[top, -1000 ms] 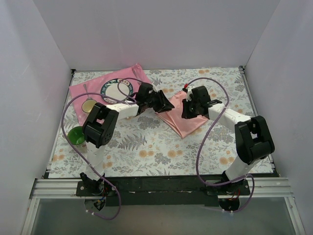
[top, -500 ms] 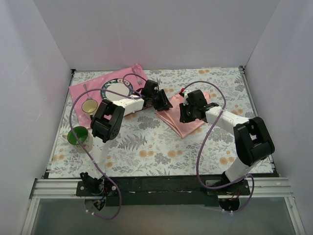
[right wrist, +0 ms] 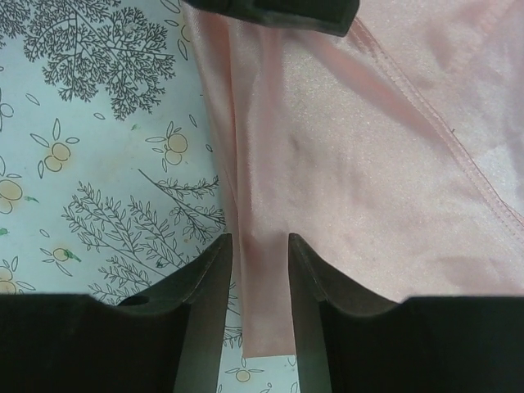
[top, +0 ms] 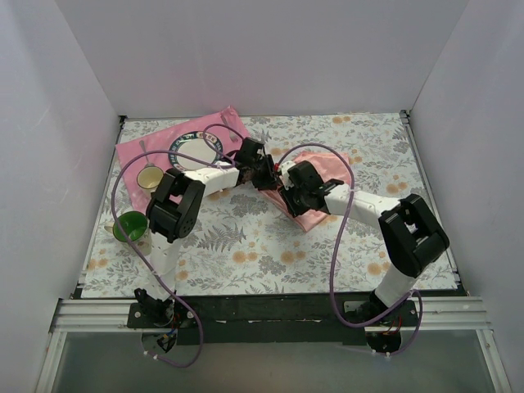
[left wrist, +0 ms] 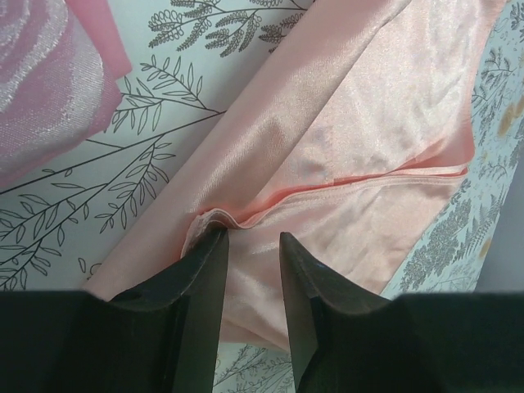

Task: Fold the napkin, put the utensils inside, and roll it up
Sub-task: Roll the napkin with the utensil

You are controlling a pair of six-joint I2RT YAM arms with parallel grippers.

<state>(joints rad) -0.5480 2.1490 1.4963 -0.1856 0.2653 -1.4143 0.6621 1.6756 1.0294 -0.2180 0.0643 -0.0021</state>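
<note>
The pale salmon-pink napkin [top: 314, 214] lies partly folded right of centre on the floral tablecloth. It fills the left wrist view [left wrist: 368, 123] and the right wrist view [right wrist: 368, 147]. My left gripper [top: 268, 175] is low over its upper-left edge, jaws a narrow gap apart, with a raised fold at the fingertips [left wrist: 250, 246]. My right gripper [top: 288, 195] is close by at the napkin's left edge, jaws also slightly apart over a flat strip of cloth [right wrist: 260, 246]. The left gripper's tip [right wrist: 278, 12] shows at the top of the right wrist view. A spoon [top: 143, 150] lies on the hot-pink mat.
The hot-pink mat [top: 135, 151] at the back left holds a plate [top: 195, 151] and a small cup [top: 149, 176]. A green cup [top: 127, 225] stands at the left. Purple cables loop over both arms. White walls enclose three sides.
My right gripper has moved left across the napkin to the left gripper. The napkin looks about as wide as before. The left gripper shifted slightly.
</note>
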